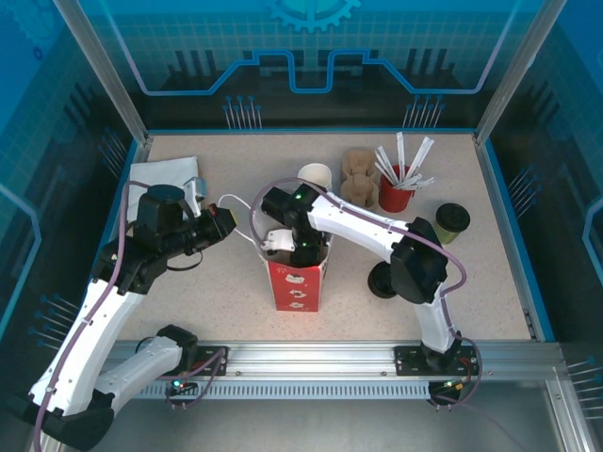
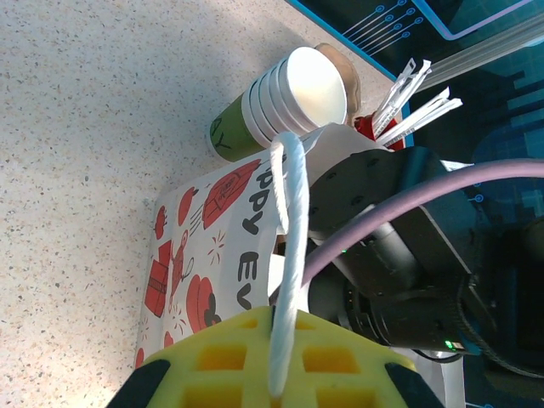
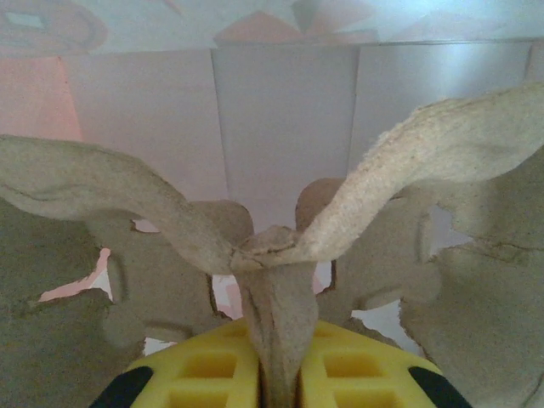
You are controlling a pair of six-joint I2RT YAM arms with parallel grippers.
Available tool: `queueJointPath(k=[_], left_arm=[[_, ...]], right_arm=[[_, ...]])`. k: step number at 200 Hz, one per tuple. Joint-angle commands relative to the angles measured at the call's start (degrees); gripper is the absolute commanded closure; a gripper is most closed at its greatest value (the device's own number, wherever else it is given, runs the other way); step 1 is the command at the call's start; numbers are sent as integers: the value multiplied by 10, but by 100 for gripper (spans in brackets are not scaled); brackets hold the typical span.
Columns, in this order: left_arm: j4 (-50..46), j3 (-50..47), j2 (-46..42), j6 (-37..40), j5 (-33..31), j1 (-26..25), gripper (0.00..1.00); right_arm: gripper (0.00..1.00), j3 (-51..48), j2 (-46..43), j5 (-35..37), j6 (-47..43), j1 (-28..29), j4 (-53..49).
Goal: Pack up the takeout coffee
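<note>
- Handle (image 2: 291, 212) pinched between shut jaws of left gripper (image 2: 276, 387); thin cord may slip, bag (image 2: 204, 255) sags.
- Right gripper (image 3: 276, 374) clamps pulp carrier (image 3: 274, 280) rib; wings could snag bag walls.
- Takeout coffee (image 1: 452, 221) stands well apart from both jaws, outside bag.

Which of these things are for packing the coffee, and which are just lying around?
For the job: takeout coffee, paper bag, bag handle, cup carrier.
Lying about: stack of lidless cups, loose black lids, red cup of sticks, spare carriers, white cloth.
</note>
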Motion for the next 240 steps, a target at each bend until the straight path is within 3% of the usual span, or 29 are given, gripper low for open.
queueJointPath(k=[1, 144, 240], left_arm=[[-8, 3, -11, 4, -10, -3, 100], [-5, 9, -7, 4, -5, -3, 100], [3, 15, -3, 11, 9, -4, 100]], right_arm=[[84, -12, 13, -14, -10, -7, -3], [82, -53, 41, -19, -8, -15, 21], [67, -26, 28, -31, 1, -19, 34]])
